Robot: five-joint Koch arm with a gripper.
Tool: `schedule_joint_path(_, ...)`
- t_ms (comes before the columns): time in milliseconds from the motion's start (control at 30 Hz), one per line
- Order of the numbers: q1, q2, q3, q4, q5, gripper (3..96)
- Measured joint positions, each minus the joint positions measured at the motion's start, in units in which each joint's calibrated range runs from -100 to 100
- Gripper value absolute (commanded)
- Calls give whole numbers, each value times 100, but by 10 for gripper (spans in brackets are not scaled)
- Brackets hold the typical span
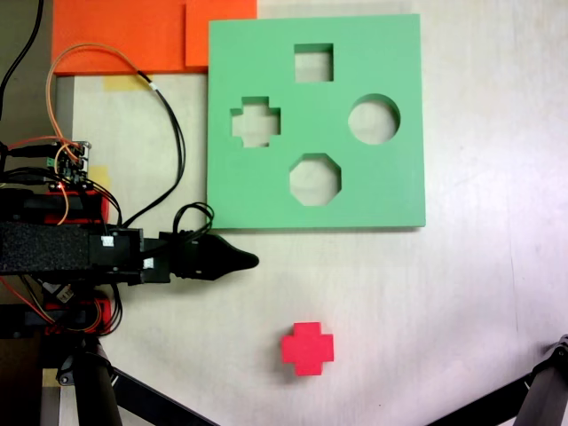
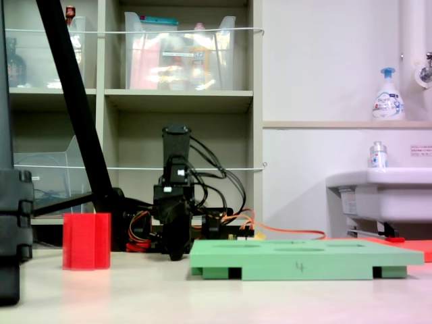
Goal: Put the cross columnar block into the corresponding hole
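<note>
While the claw [image 1: 241,259] points out over the bare worktop [image 1: 461,293] with its dark tip drawn to a narrow point and nothing in it, the job looks to me as though it has not properly begun. In the first exterior view it lies just below the lower left corner of the green foam board [image 1: 390,177], near it but apart. The cross columnar block [image 1: 307,348] sits on the worktop further down and a little to the first exterior view's right, standing upright and untouched; the second exterior view shows it as a red column [image 2: 86,241] off to the second exterior view's left of the arm. The corresponding hole [image 1: 256,122] is the plus-shaped cutout at the board's left, empty. I judge the step in hand to be the reach: next the claw must spread, swing down over the block and close on it.
</note>
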Motion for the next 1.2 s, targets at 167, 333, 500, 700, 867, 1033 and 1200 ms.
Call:
schedule_joint_path(167,0,0,0,0,0,487)
schedule_joint_path(333,0,0,0,0,0,487)
schedule_joint_path(500,0,0,0,0,0,487)
schedule_joint_path(700,0,0,0,0,0,487)
schedule_joint_path(867,-10,0,0,0,5,490)
schedule_joint_path(1033,-503,0,0,0,786,518)
schedule_joint_path(1200,-1031,0,-29,-10,2081,486)
